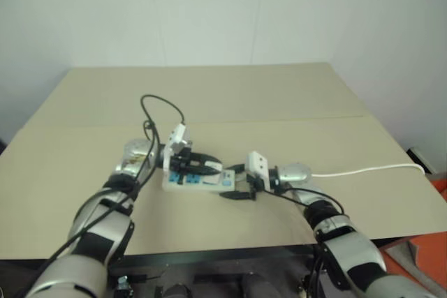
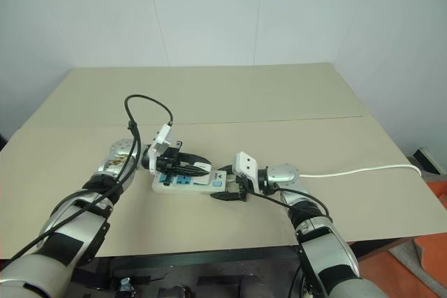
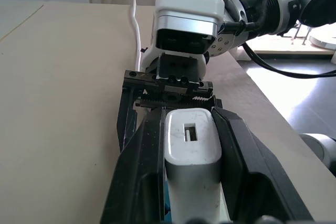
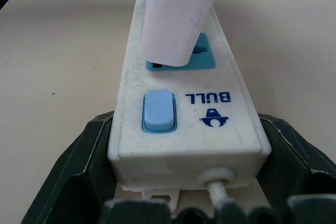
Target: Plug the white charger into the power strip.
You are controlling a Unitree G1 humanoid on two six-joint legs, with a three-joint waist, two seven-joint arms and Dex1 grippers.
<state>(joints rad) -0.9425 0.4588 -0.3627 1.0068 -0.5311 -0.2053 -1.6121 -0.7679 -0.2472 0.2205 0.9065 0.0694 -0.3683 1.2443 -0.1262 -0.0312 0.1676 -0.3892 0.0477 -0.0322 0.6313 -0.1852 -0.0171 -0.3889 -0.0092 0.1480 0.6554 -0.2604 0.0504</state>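
Table (image 2: 293,95), tan and wide, carries everything. Power strip (image 4: 184,124) lies flat on it between the two claws, its cord (image 2: 363,170) trailing away behind the right claw. Right claw (image 2: 228,185) stands wide at the strip's cord end, one black finger on each long side, bracing it; whether the fingers press the sides or only flank them cannot be told. Left claw (image 3: 191,182) is clamped shut on the white charger (image 3: 192,148), which sits between its fingers and directly ahead of the right claw. Charger hangs over the blue socket face (image 4: 202,56) next past the blue switch (image 4: 158,109), its lower edge at the socket; prongs hidden, so seating is uncertain.

Risks, as judged: prongs may miss the slots if the charger comes down tilted, jamming on the blue face. A hard push could slide or tip the strip if the right claw's brace is loose. Charger may also slip in the left fingers.
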